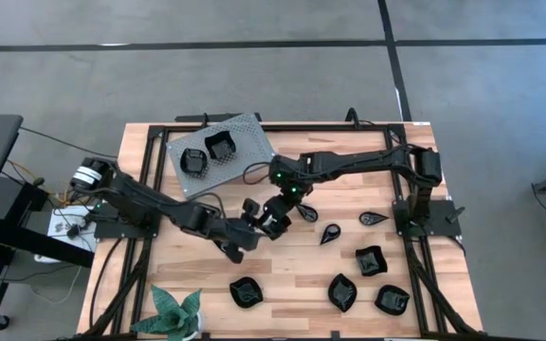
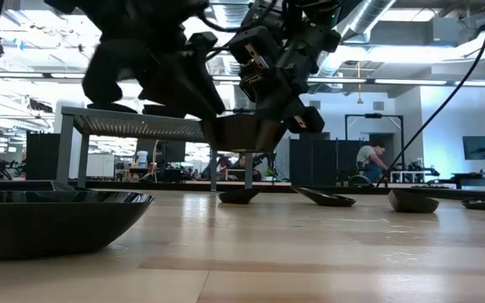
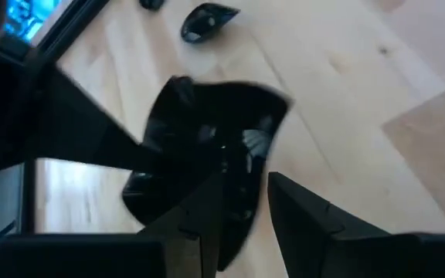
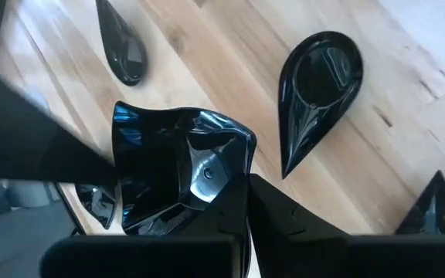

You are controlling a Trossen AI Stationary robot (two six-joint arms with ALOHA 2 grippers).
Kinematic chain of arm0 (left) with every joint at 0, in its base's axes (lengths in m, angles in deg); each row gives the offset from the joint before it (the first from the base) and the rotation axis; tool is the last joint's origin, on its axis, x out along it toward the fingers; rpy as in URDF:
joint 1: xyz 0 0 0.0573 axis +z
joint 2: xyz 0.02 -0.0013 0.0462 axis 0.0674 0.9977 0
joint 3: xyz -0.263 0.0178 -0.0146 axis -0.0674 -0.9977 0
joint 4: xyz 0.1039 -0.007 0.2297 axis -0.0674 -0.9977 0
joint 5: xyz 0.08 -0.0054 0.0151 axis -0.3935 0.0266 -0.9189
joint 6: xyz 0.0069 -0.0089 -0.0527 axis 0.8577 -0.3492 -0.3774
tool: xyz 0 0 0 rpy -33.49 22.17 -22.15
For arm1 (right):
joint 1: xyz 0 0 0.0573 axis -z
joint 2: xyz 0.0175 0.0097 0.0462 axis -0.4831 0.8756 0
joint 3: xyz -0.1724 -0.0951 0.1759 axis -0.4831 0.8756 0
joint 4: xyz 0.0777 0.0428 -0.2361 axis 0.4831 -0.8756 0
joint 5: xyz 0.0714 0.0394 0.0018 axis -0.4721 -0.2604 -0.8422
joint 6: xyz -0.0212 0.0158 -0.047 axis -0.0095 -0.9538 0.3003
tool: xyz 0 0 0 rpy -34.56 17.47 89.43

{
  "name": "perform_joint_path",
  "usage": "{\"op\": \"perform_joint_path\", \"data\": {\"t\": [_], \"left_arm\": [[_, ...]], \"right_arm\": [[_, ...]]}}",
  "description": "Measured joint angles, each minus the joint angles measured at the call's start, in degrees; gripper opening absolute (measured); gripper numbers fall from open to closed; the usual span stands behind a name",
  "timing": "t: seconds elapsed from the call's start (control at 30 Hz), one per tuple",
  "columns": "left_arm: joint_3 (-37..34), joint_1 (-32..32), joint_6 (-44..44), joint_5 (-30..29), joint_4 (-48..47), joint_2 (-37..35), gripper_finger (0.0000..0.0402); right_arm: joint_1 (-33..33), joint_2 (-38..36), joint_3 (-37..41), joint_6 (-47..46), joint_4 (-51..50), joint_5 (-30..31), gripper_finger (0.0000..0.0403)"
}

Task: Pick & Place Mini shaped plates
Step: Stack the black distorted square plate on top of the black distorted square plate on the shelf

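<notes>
A squarish glossy black mini plate (image 4: 176,166) hangs in the air above the table's middle (image 2: 242,132). My right gripper (image 4: 249,205) reaches in from the right and is shut on it (image 1: 276,214). My left gripper (image 3: 257,220) comes from the left (image 1: 252,216) and is open. One of its fingers (image 3: 207,220) stands over the plate's hollow, the other (image 3: 307,220) outside the rim, with a strip of wood showing between. Two plates (image 1: 207,153) rest on the grey perforated stand (image 1: 245,133). My right gripper pinches the squarish plate's rim (image 4: 238,166) between its two fingers, one inside the hollow and one outside. The plate is lifted clear of the table, roughly level, its hollow up.
Three teardrop plates (image 1: 330,233) (image 1: 373,218) lie right of the grippers. Several more plates (image 1: 369,260) (image 1: 342,292) (image 1: 246,292) lie toward the near edge; one (image 2: 53,220) sits close in the low view. A green plant (image 1: 176,313) stands at the near left.
</notes>
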Motion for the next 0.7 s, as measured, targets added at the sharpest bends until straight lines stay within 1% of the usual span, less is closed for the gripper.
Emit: {"op": "perform_joint_path", "data": {"t": [0.07, 0.17, 0.53, 0.6, 0.7], "left_arm": [[0.0, 0.3, 0.0, 0.8, 0.0, 0.2, 0.0106], [0.0, 0.2, 0.0, 3.9, 0.0, 0.2, 0.0106], [0.0, 1.1, -0.1, 3.9, 0.1, 0.2, 0.0104], [0.0, 1.3, -0.1, 4.2, 0.0, 0.2, 0.0097], [0.0, 1.4, 0.0, 4.5, 0.0, 0.2, 0.0074]], "right_arm": [[0.0, 0.0, 0.0, 0.0, 0.0, -0.1, 0.0006], [0.3, 0.0, 0.0, 0.2, 0.3, -1.3, 0.0006], [0.5, 0.0, 0.0, 0.1, 1.6, -5.8, 0.0006], [0.5, 0.0, 0.0, 0.2, 2.0, -5.7, 0.0006], [0.5, 0.0, 0.0, 0.3, 2.2, -5.7, 0.0006]]}}
